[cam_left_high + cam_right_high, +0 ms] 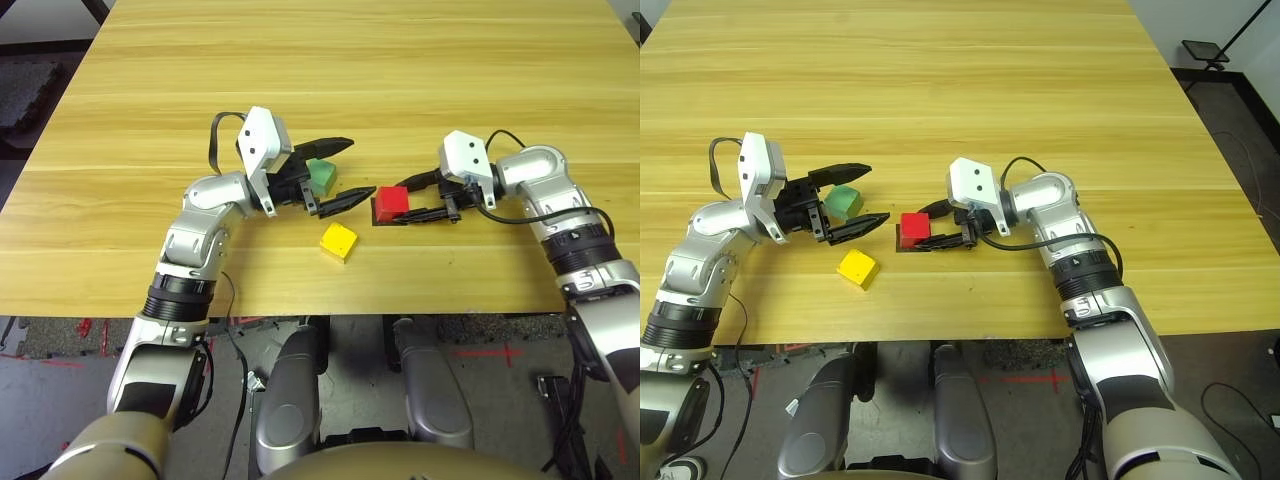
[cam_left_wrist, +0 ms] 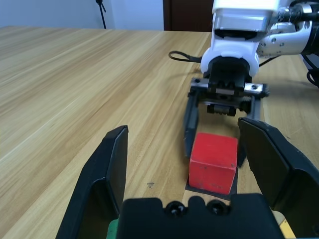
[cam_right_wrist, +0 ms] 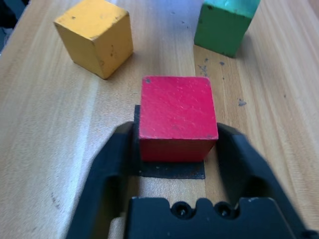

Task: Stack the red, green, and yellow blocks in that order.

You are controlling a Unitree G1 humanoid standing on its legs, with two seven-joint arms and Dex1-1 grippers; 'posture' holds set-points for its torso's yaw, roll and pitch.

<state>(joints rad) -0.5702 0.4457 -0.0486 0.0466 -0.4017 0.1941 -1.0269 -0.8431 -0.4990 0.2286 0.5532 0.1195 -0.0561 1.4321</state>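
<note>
So I've got the matte red cube [image 3: 177, 115] sitting on the flat black square patch [image 3: 172, 169] toward the near edge of the wooden table [image 1: 400, 60], right gripper [image 1: 424, 197] spread either side, gaps showing. Base step looks done; left gripper [image 1: 345, 172] is spread wide well above the matte green cube [image 1: 322, 176], so next I'd pinch it and set it squarely on red, the matte yellow cube [image 1: 339, 241] waiting nearer the edge.

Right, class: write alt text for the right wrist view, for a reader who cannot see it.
A small matte red cube sits on a flat black square patch on a wooden table, between the right pincer's two black fingers. Beyond it stand a matte yellow cube and a matte green cube, apart from each other.
</note>
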